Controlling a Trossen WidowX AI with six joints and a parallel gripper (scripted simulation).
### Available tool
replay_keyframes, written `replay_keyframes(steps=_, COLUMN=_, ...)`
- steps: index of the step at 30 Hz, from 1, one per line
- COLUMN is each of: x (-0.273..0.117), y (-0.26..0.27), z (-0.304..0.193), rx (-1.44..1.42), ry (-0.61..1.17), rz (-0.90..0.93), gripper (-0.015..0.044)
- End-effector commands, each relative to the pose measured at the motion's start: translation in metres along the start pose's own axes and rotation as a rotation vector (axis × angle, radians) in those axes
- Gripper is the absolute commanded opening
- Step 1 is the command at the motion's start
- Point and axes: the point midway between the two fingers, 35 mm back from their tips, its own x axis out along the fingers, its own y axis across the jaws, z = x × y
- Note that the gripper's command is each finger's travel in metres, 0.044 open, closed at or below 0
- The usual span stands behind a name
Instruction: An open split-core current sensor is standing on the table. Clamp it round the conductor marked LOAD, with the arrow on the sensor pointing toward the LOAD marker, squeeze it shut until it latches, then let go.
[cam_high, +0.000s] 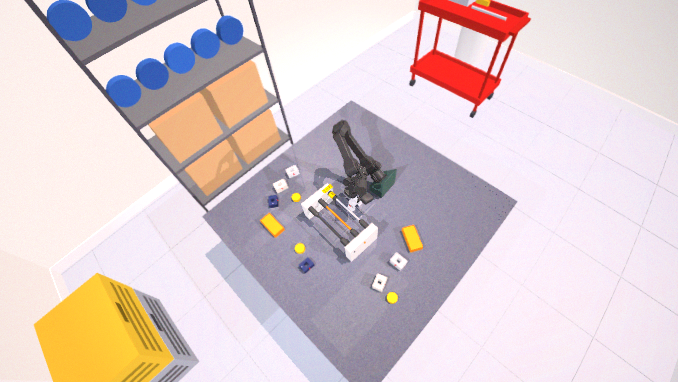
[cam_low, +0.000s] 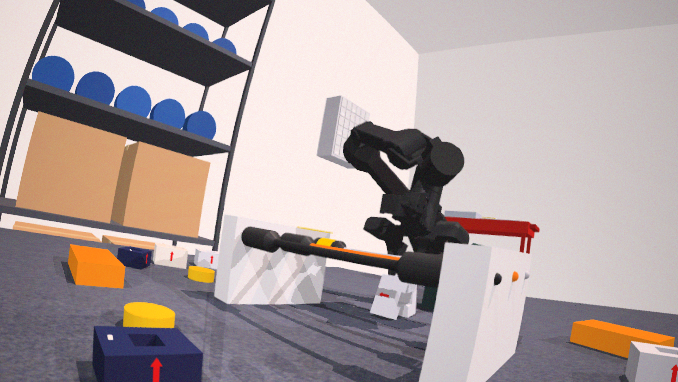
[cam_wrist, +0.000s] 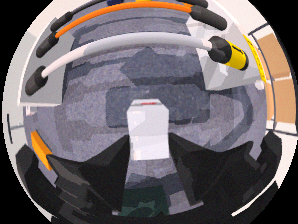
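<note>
Dark mat (cam_high: 450, 200) (cam_low: 45, 300) (cam_wrist: 90, 115) below; jaws (cam_high: 357, 200) (cam_low: 395, 250) gripping white sensor (cam_high: 354, 203) (cam_low: 392, 296) (cam_wrist: 148, 127), apart from white conductor (cam_high: 348, 209) (cam_wrist: 125, 41).

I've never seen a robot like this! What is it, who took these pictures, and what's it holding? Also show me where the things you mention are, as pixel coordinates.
It's one black robot arm with a two-finger gripper (cam_high: 356, 201) (cam_low: 396, 246) (cam_wrist: 148, 137). One camera looks down from high up, one looks from low at the side, and one rides on the arm's wrist. The gripper pinches a white sensor (cam_high: 354, 203) (cam_low: 388, 296) (cam_wrist: 148, 131) with a red arrow. Beside it, three rods stretch between two white blocks. Orange blocks, yellow discs and more little sensors lie around on the dark mat (cam_high: 450, 215).
</note>
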Motion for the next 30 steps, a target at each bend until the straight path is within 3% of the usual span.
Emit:
replay_keyframes(steps=1, x=0.000, y=0.000, z=0.000, rx=-0.001, ry=0.000, rz=-0.001, gripper=0.0157)
replay_keyframes(steps=8, x=0.000, y=0.000, z=0.000, rx=-0.001, ry=0.000, rz=-0.001, gripper=0.0324)
replay_keyframes(steps=12, x=-0.007, y=0.001, z=0.000, rx=-0.002, ry=0.001, rz=0.004, gripper=0.0324)
replay_keyframes(steps=17, x=-0.055, y=0.000, z=-0.002, rx=-0.005, ry=0.003, rz=0.002, gripper=0.0324)
replay_keyframes(steps=21, x=-0.057, y=0.000, z=-0.002, rx=0.012, ry=0.006, rz=0.001, gripper=0.0320)
replay_keyframes(steps=30, x=-0.056, y=0.001, z=0.013, rx=0.884, ry=0.138, rz=-0.072, gripper=0.0320)
